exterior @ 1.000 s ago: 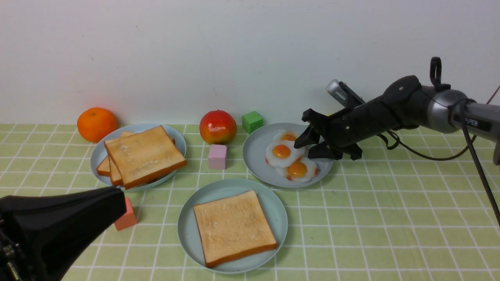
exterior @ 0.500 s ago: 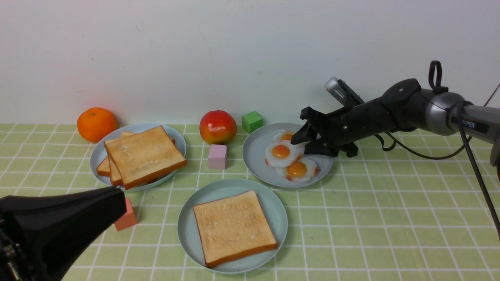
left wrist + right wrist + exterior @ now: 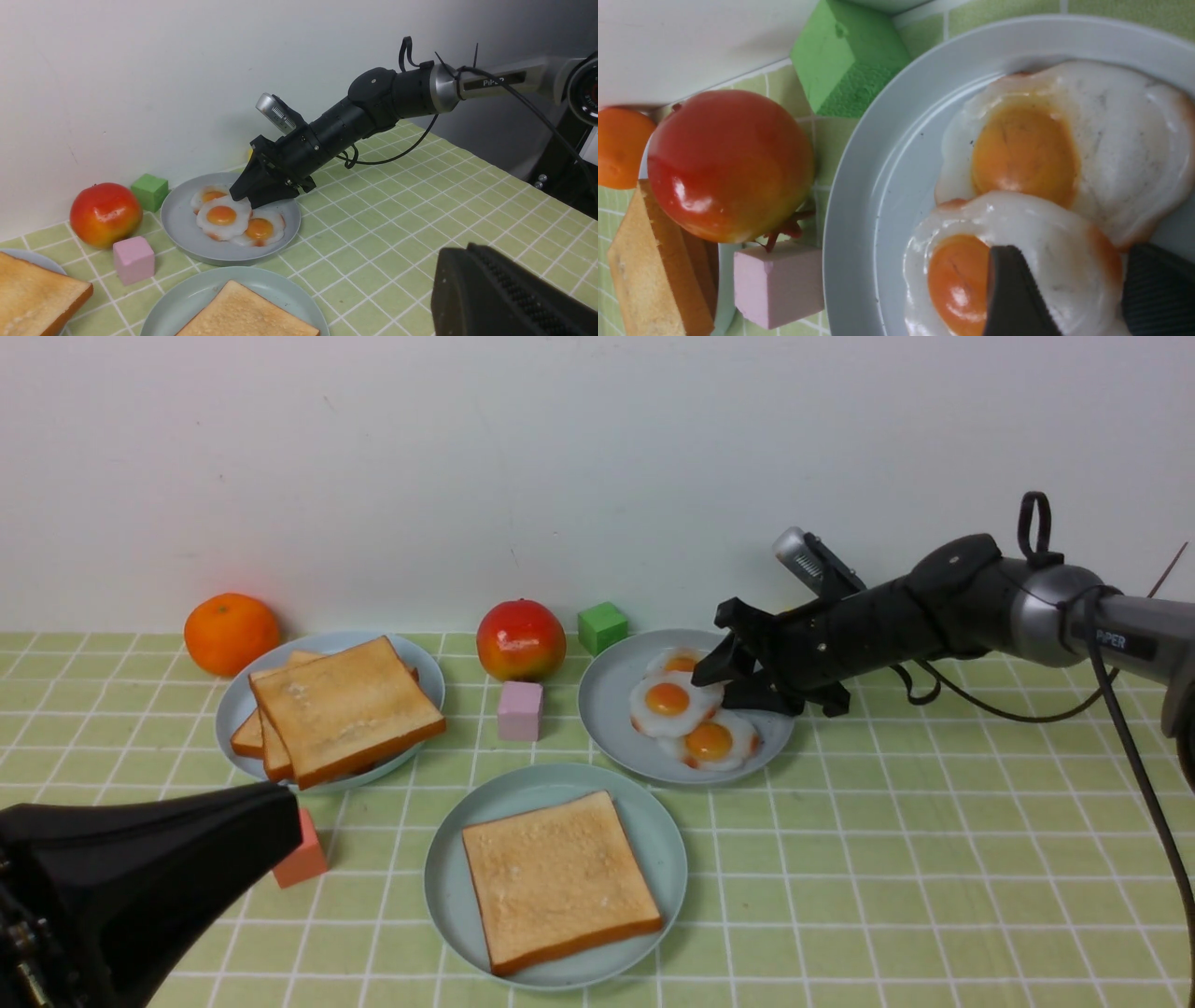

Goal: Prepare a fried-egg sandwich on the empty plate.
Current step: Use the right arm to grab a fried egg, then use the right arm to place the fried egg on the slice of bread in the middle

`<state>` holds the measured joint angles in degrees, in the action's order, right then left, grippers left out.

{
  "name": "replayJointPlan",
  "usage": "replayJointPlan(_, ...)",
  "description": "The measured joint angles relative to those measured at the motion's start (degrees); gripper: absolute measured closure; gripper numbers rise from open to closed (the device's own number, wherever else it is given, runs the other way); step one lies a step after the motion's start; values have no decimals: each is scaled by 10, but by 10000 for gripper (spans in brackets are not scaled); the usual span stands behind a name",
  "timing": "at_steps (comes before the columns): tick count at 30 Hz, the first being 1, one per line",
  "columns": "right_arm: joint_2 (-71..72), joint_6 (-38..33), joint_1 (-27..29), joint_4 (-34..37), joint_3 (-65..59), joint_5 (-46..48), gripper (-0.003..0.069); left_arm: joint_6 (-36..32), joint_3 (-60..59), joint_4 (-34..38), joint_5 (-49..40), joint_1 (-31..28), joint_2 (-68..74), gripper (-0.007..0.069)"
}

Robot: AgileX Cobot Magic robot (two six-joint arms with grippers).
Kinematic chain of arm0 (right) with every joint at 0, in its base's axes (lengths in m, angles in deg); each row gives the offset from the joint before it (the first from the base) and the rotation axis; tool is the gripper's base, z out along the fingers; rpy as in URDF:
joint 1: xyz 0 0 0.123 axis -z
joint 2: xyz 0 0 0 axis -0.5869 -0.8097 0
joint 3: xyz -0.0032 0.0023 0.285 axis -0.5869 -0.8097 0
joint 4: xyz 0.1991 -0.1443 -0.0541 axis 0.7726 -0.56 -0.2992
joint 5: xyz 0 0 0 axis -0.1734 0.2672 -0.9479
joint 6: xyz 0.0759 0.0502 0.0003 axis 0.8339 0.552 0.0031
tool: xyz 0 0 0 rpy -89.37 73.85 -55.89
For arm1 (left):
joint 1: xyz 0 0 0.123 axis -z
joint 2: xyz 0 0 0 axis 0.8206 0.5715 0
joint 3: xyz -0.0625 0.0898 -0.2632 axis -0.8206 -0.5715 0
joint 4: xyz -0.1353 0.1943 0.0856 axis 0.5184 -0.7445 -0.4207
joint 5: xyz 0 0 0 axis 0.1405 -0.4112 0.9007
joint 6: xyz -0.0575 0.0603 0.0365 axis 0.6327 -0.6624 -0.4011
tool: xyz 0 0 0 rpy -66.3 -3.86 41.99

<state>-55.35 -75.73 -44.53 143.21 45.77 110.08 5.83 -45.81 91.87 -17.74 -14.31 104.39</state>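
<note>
In the front view, one toast (image 3: pixel 560 882) lay flat on the mint plate (image 3: pixel 447 887), nearest the robot, so the sandwich's base was set and an egg seemed the layer due next. That would explain why the right hand (image 3: pixel 715 685) reached low over the egg plate (image 3: pixel 605 719) from the right, jaws spread, tips at the edge of the top egg (image 3: pixel 667 700), which overlapped two other eggs (image 3: pixel 709 742). The left hand (image 3: pixel 285 821) was held high at the near left, out of the way, jaws pressed together with nothing seen in them. A stack (image 3: pixel 345 709) of spare toast lay on a third plate (image 3: pixel 233 702) at far left, likely the source of the lid slice. An orange (image 3: pixel 231 633), an apple (image 3: pixel 520 639), a green cube (image 3: pixel 602 627), a pink cube (image 3: pixel 519 710) and a salmon cube (image 3: pixel 301 863) dotted the table (image 3: pixel 934 859); none lay between the egg plate and the mint plate. The left wrist view showed the right hand slanting down onto the egg plate's far side, its tips visible at the top egg's edge. The right wrist view showed both fingers (image 3: pixel 1017 298) straddling that egg's white beside the yolk; whether they touched it could not be told. The overlap looked like the main snag: a pinch might drag a lower egg along.
</note>
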Motion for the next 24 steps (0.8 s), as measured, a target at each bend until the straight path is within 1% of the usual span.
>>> replayJointPlan(2, -1, -1, 0, 1, 0, 0, 311, 0, 0, 0, 0, 0, 0, 638)
replayJointPlan(4, -4, -1, 0, 7, 0, 0, 349, 0, 0, 0, 0, 0, 0, 638)
replayJointPlan(5, -4, -1, 1, 7, 0, 0, 354, 0, 0, 0, 0, 0, 0, 638)
replayJointPlan(7, -5, -1, 2, 9, 0, 1, 425, 0, 0, 0, 0, 0, 0, 638)
replayJointPlan(8, -6, -1, 3, 9, 0, 1, 431, 0, 0, 0, 0, 0, 0, 638)
replayJointPlan(9, -6, -1, 3, 13, 0, 2, 458, 0, 0, 0, 0, 0, 0, 638)
replayJointPlan(10, -7, -2, 7, 25, 0, 8, 508, 0, 0, 0, 0, 0, 0, 638)
replayJointPlan(11, -7, -2, 8, 27, 0, 8, 515, 0, 0, 0, 0, 0, 0, 638)
replayJointPlan(12, -7, -2, 12, 41, 0, 17, 566, 0, 0, 0, 0, 0, 0, 638)
replayJointPlan(13, -7, -3, 16, 52, 0, 22, 595, 0, 0, 0, 0, 0, 0, 638)
replayJointPlan(19, -8, -36, 29, 100, 0, 57, 599, 0, 0, 0, 0, 0, 0, 638)
replayJointPlan(24, 21, -62, 31, 119, -1, 87, 599, 0, 0, 0, 0, 0, 0, 638)
